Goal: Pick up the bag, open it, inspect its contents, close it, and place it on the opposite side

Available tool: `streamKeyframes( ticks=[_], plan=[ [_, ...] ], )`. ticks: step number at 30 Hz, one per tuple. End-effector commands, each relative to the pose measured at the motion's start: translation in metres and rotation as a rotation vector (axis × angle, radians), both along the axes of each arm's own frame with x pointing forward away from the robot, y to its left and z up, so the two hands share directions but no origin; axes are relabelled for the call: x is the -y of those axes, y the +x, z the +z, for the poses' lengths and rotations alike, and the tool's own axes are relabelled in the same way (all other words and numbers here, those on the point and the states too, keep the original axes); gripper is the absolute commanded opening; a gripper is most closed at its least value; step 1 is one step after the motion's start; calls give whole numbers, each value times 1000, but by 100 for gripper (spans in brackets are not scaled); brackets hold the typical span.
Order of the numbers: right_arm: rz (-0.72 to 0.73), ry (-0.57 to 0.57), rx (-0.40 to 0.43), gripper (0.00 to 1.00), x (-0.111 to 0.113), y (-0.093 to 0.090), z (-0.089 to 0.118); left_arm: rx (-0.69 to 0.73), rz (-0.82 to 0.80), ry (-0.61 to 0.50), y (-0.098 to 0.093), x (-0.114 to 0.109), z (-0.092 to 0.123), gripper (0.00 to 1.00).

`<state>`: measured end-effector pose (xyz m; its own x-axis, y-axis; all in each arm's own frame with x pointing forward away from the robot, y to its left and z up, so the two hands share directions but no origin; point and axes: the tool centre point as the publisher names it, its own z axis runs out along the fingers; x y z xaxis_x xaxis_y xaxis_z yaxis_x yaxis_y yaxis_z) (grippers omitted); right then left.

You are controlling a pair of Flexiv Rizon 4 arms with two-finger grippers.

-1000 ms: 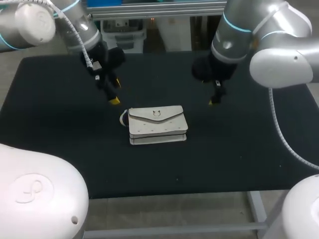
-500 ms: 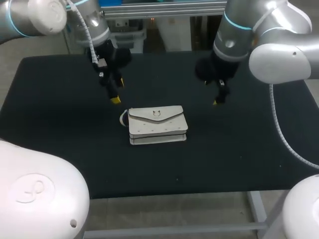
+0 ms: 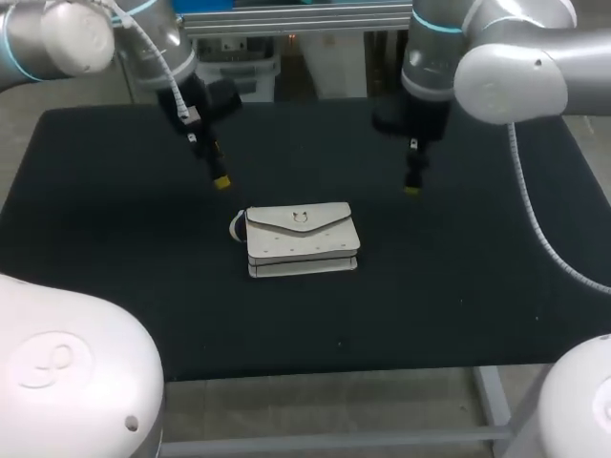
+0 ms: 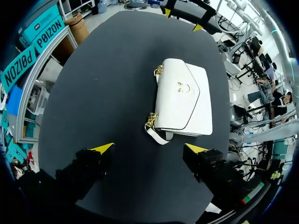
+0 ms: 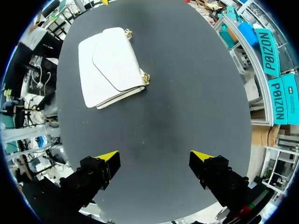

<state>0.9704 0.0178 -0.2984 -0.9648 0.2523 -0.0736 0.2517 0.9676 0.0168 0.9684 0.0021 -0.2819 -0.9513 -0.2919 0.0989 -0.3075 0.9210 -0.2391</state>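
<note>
Your left gripper (image 3: 221, 179) hangs over the black table (image 3: 95, 248), near the bag's left end but not touching it. The left wrist view shows its fingers (image 4: 102, 149) spread wide with nothing between them, and the bag lies just ahead of them. Over the last second this arm has drawn back toward the far edge, so its yellow tip now sits a little farther from the bag. In the middle of the table, the white bag (image 3: 302, 239) lies flat where it was. Its flap is closed, its gold clasp (image 3: 300, 218) faces up, and its strap (image 3: 237, 227) curls out at the left end. To the right, your right gripper (image 3: 411, 187) hovers well apart from the bag's right end. It has also shifted slightly, and its arm has swung more upright. The right wrist view shows its fingers (image 5: 108, 156) held wide apart and empty. With both of the 2 grippers backing off and the bag unmoved, the pick-up has not begun. You are likely lining up both arms for a fresh descent.
</note>
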Motion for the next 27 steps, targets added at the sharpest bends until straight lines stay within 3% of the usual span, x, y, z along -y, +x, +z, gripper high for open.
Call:
streamKeyframes(
  ticks=[1, 11, 27],
  plan=[
    [-17, -6, -42, 100, -1, 6, -3, 52, 68, 145, -10, 9, 8, 100],
    [-45, -13, -53, 100, 5, 5, -4, 76, 222, 364, -8, -6, 11, 100],
    [-45, -13, -53, 100, 5, 5, -4, 76, 222, 364, -8, -6, 11, 100]
  ],
)
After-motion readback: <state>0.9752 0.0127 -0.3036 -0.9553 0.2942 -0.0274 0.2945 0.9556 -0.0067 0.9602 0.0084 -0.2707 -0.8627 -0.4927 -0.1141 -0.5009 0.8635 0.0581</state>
